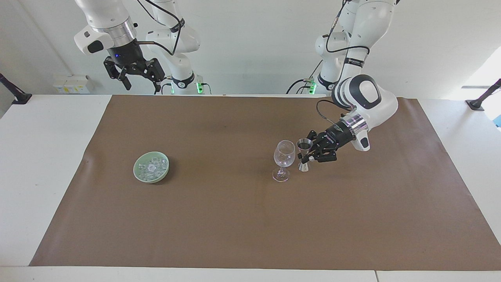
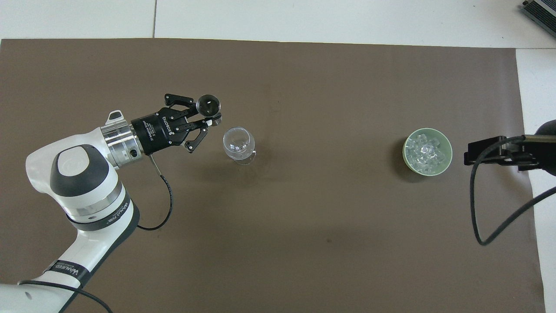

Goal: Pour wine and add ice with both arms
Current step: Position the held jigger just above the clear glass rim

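Note:
A clear stemmed wine glass (image 1: 284, 155) stands upright on the brown mat (image 1: 235, 219), also in the overhead view (image 2: 238, 142). My left gripper (image 1: 308, 155) is shut on a small metal jigger (image 1: 303, 154) and holds it upright, close beside the glass toward the left arm's end; they also show from overhead as the gripper (image 2: 207, 115) and jigger (image 2: 209, 104). The jigger's base is clear of the mat. The ice (image 1: 151, 166) lies heaped in a pale green bowl (image 1: 137, 172) toward the right arm's end, also from overhead (image 2: 426, 150). My right gripper (image 1: 135, 75) waits open, high near its base.
The brown mat (image 2: 304, 239) covers most of the white table (image 1: 39, 156). The right arm's black cable (image 2: 475, 208) loops over the mat's edge beside the green bowl (image 2: 448, 161).

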Available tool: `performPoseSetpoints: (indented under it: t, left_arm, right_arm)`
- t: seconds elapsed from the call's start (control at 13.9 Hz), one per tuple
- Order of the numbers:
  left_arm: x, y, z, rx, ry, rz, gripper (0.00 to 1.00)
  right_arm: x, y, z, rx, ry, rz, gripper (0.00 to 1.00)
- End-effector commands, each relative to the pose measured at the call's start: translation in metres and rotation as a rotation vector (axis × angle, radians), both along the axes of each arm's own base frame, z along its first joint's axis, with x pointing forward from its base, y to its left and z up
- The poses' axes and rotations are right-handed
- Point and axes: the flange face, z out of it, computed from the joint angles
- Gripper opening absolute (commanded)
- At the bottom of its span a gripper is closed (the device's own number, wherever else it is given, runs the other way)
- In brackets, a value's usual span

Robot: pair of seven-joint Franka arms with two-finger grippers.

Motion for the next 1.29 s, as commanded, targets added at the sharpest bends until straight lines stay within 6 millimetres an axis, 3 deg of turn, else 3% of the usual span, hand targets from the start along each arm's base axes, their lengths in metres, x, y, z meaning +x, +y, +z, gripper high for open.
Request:
performPoseSetpoints:
  t: [0.0,0.5,1.22]
  left_arm:
    - [-0.005,-0.004,0.006,0.022,-0.047,0.001,0.00]
    - [-0.004,-0.019,0.011,0.065,-0.105,-0.009,0.00]
    - [-0.003,-0.018,0.010,0.150,-0.280,-0.068,0.00]
  right_arm:
    - [-0.001,-0.001,-0.001,0.005,0.008,0.014,1.00]
    - [-0.002,0.000,-0.001,0.005,0.008,0.015,1.00]
    - [-0.001,-0.001,-0.001,0.005,0.008,0.014,1.00]
